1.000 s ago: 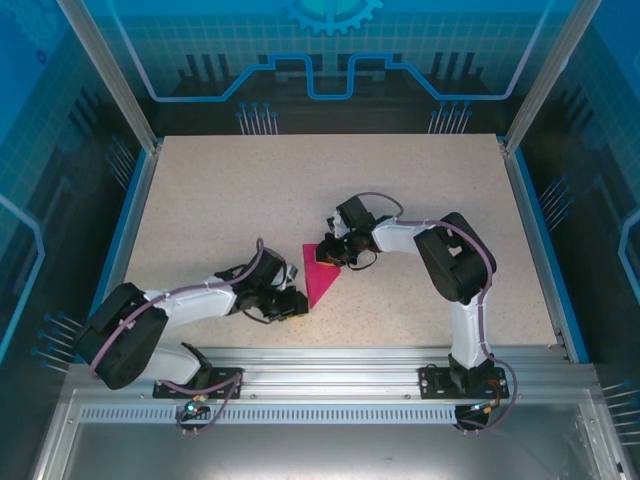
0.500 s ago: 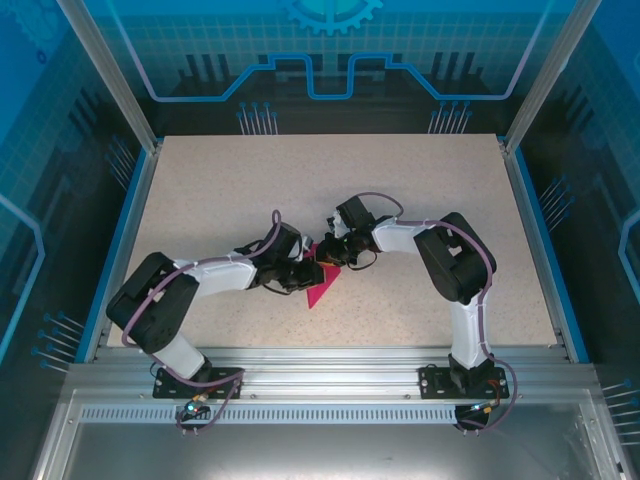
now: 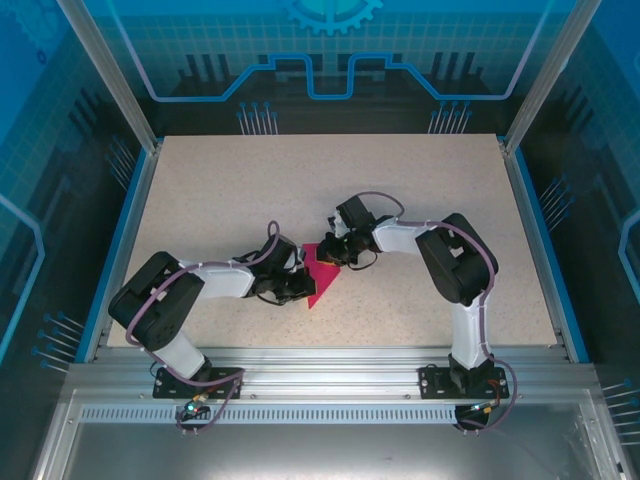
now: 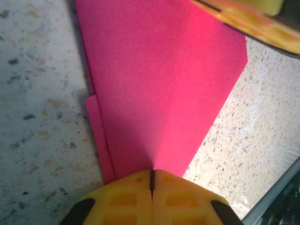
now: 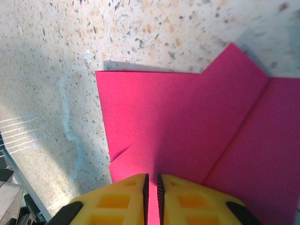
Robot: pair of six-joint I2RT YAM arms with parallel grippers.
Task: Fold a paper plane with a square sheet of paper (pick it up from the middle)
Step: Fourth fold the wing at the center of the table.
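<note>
At the pink paper (image 4: 159, 89) from two sides, I see my left gripper (image 4: 151, 177) pressed together on one edge and my right gripper (image 5: 152, 182) slightly open at the opposite edge; it lies part-folded mid-table (image 3: 420, 190), between both arms.

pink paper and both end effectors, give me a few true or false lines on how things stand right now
The pink paper is a flat, unfolded square. False: it shows creases and overlapping layers.
The left end effector is shut on the paper's edge. True.
A speckled table is under the paper. True.
The right end effector hangs far from the paper. False: its fingers are at the paper too, slightly apart.
</note>
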